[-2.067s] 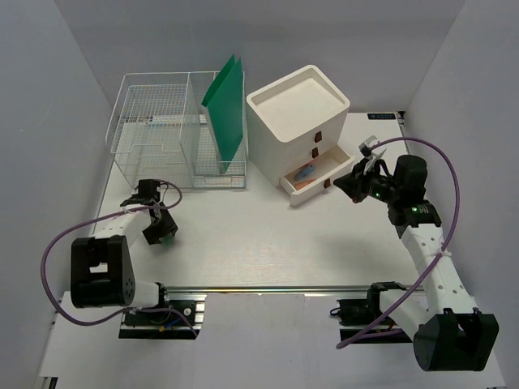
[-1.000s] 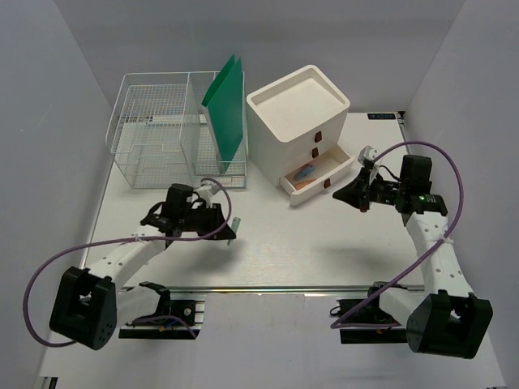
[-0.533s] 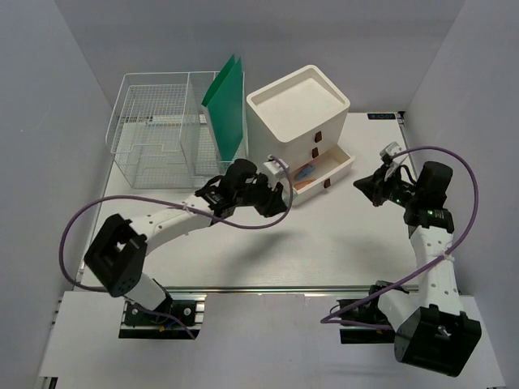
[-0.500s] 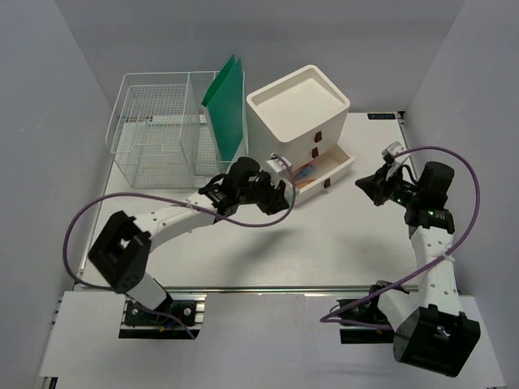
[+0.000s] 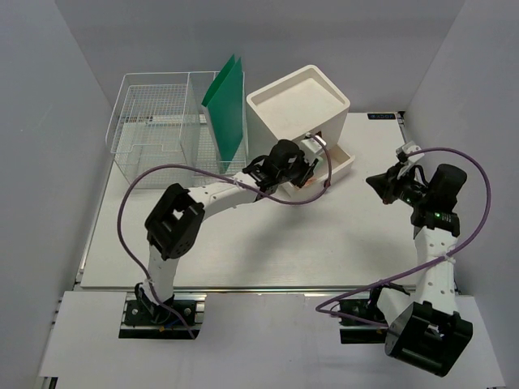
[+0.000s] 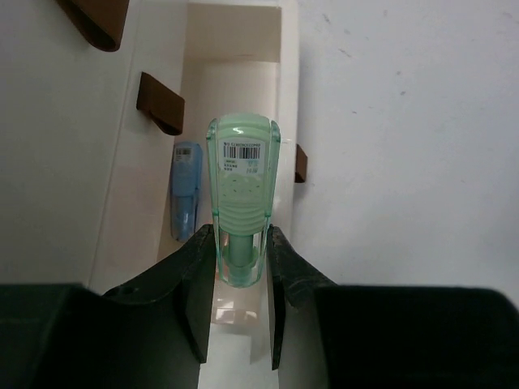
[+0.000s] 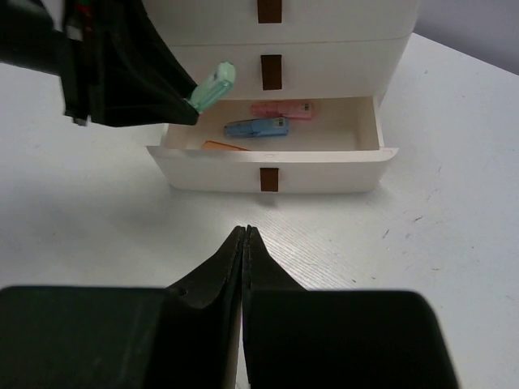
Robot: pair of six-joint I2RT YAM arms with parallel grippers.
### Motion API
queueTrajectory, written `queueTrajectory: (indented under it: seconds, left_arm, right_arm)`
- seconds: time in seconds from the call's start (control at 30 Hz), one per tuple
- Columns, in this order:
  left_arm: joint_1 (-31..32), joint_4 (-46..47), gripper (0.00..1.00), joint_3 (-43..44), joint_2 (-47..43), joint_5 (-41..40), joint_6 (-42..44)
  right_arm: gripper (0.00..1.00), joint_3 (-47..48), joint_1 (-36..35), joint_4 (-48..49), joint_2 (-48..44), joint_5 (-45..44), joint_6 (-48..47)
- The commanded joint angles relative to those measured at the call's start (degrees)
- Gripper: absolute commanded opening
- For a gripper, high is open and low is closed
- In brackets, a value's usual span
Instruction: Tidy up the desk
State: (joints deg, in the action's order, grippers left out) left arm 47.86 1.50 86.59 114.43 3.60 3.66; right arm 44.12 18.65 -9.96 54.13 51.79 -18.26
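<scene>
Left end effector (image 6: 240,247): clamped on a green dispenser (image 6: 242,182), just above the open bottom drawer (image 7: 268,168) of the drawer box (image 5: 298,109).
Right end effector (image 7: 245,237): pinched shut, holding nothing, in front of the box and facing the drawer.
Drawer: 1 blue item (image 6: 186,190), 1 pink item (image 7: 281,109) and 1 orange item (image 7: 225,147) lie inside.
Worktop (image 5: 268,243): white, under the box, spreading in front of it and to both sides.
Basket (image 5: 154,130): left of the box, with a green folder (image 5: 227,105) upright in the compartment nearest the box.

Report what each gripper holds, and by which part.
The left gripper holds the pale green barcoded item by its narrow end, over the open drawer. The right gripper is shut, holding nothing.
</scene>
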Motion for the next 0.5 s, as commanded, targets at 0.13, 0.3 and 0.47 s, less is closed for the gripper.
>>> queueTrajectory:
  seconds: [0.13, 0.3, 0.47]
  left_arm:
    - [0.40, -1.14, 0.49, 6.83, 2.99, -7.02, 1.17]
    - [0.40, -4.31, 0.57, 9.39, 3.43, -6.86, 1.00]
    - [0.40, -4.31, 0.27, 7.73, -0.34, -3.69, -2.60]
  right_arm:
    - [0.00, -0.09, 1.73, 1.08, 0.71, 4.28, -0.02]
    - [0.00, 0.18, 2.35, -0.15, 1.77, 6.30, -1.33]
    - [0.04, 0.53, 2.00, -2.09, 4.23, 10.95, -3.01]
